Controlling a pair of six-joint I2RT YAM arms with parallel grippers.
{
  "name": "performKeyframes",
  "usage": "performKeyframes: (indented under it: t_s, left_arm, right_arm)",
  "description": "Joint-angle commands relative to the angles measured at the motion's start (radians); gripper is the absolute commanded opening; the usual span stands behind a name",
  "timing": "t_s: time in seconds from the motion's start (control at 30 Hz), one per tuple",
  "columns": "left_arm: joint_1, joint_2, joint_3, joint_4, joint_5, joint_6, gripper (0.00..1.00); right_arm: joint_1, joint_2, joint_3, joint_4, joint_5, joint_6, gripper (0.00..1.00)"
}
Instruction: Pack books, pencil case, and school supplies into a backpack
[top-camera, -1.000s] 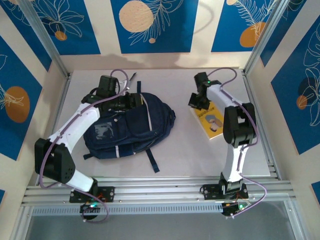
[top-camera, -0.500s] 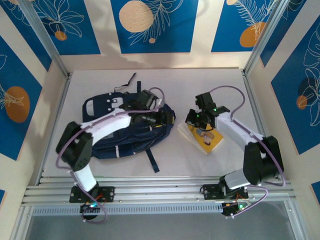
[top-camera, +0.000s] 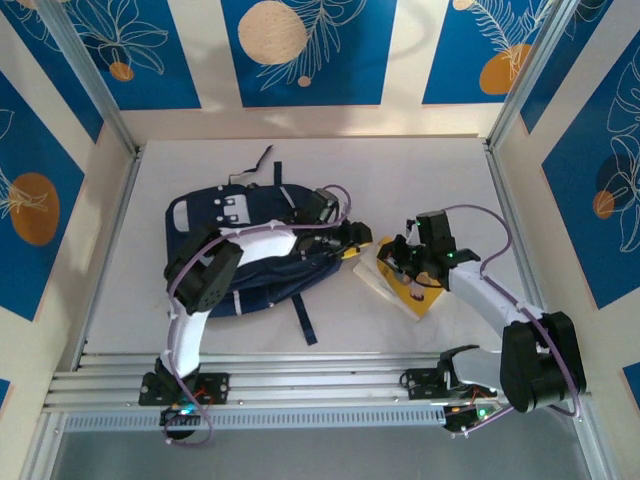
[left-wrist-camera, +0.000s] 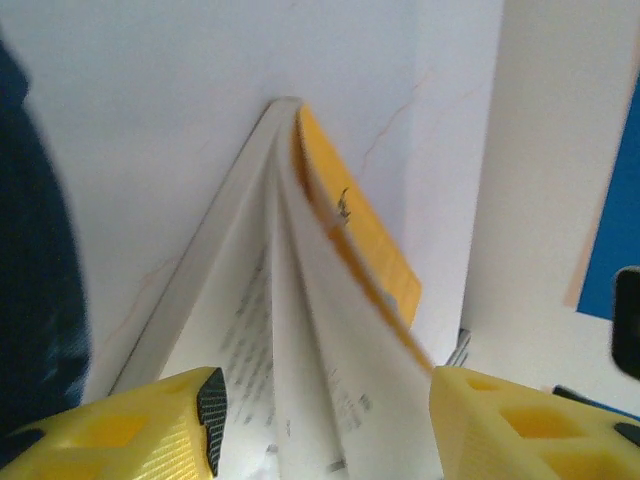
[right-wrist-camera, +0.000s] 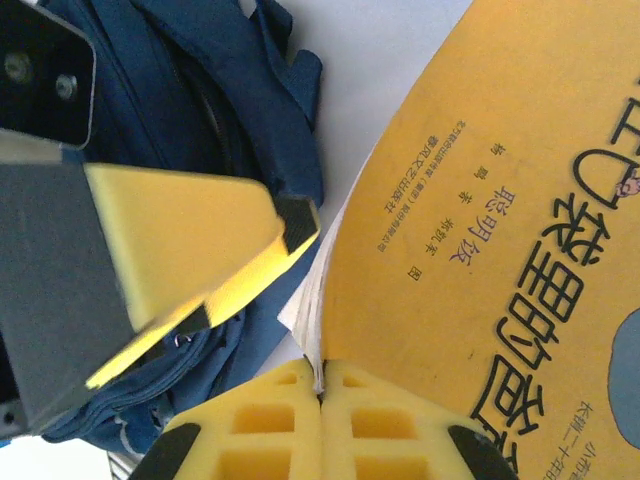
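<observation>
Since the picture before, the left arm has been stretched further across the backpack (top-camera: 225, 255). The left gripper (top-camera: 356, 246) is now found at the bag's right end, just beside the yellow book (top-camera: 420, 295). The right arm has been bent lower, closer to the near edge of the table (top-camera: 450, 180).

From the left wrist, the left gripper (left-wrist-camera: 322, 400) is seen with its yellow fingers (left-wrist-camera: 150, 430) held well apart. The yellow book (left-wrist-camera: 365, 255) is spread open like a fan, and its white pages are pointed into the gap between the two fingers. It cannot be told whether the pages are touched by the fingers. The dark blue backpack (left-wrist-camera: 30, 260) is seen at the left edge, and the white table (left-wrist-camera: 150, 100) is seen under the book.

From the right wrist, the right gripper (right-wrist-camera: 320, 385) is seen with its fingers (right-wrist-camera: 400, 430) pressed together on the edge of the yellow book (right-wrist-camera: 500, 200). The cover is pinched between them, and the pages are seen fanned out beside it. The left gripper (right-wrist-camera: 245, 268) is seen close to those pages, above the backpack (right-wrist-camera: 230, 70).

From above, the book is seen outside the bag, on the table between the two grippers. The backpack is laid flat on the table, left of the middle.
</observation>
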Motion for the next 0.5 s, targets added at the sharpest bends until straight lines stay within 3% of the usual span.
performKeyframes:
  t_s: [0.0, 0.23, 0.47]
  left_arm:
    - [-0.012, 0.063, 0.04, 0.147, 0.043, -0.122, 0.55]
    - [-0.044, 0.136, 0.086, 0.196, 0.076, -0.182, 0.54]
    - [-0.06, 0.17, 0.081, 0.249, 0.1, -0.215, 0.42]
  right_arm:
    - [-0.01, -0.03, -0.023, 0.076, -0.071, 0.039, 0.0]
    - [-0.047, -0.031, -0.046, 0.099, -0.107, 0.041, 0.0]
    - [-0.054, 0.007, -0.065, 0.135, -0.126, 0.037, 0.0]
